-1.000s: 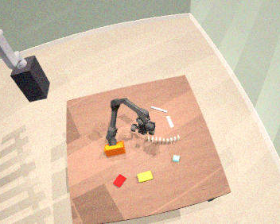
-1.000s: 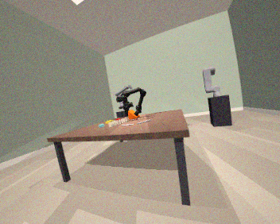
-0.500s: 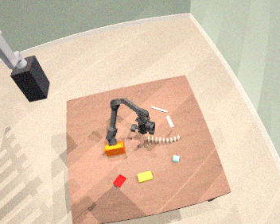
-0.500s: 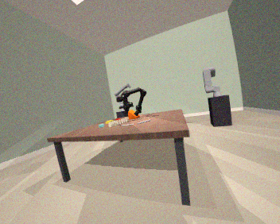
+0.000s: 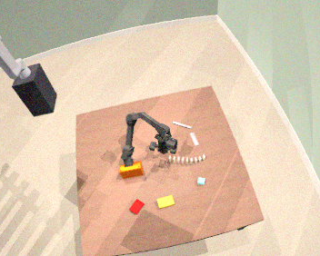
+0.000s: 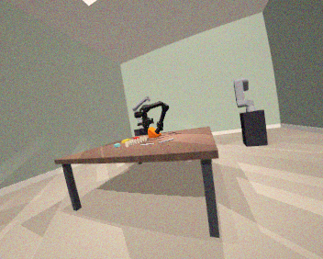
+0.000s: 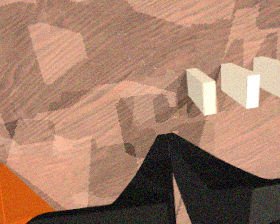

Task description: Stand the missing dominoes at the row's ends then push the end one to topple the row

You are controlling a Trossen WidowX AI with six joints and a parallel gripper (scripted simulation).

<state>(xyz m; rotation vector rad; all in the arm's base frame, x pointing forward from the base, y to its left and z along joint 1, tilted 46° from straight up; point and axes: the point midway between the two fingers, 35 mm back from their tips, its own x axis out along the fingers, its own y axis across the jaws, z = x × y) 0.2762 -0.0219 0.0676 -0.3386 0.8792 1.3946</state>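
Note:
A slightly curved row of several cream dominoes (image 5: 187, 161) (image 6: 137, 141) stands upright on the table. In the wrist view the nearest end domino (image 7: 209, 98) stands upright, with the following ones behind it to the right. My gripper (image 5: 163, 151) (image 7: 166, 141) is shut with nothing between its fingertips. It hangs above the table beside the row's end nearest the arm base, apart from the dominoes. No loose domino shows apart from the row.
Two thin white strips (image 5: 182, 124) (image 5: 195, 139) lie behind the row. A light blue block (image 5: 201, 181), a yellow block (image 5: 165, 201) and a red block (image 5: 136, 206) lie on the other side. The orange base block (image 5: 131, 171) (image 7: 13, 197) is at the arm's foot.

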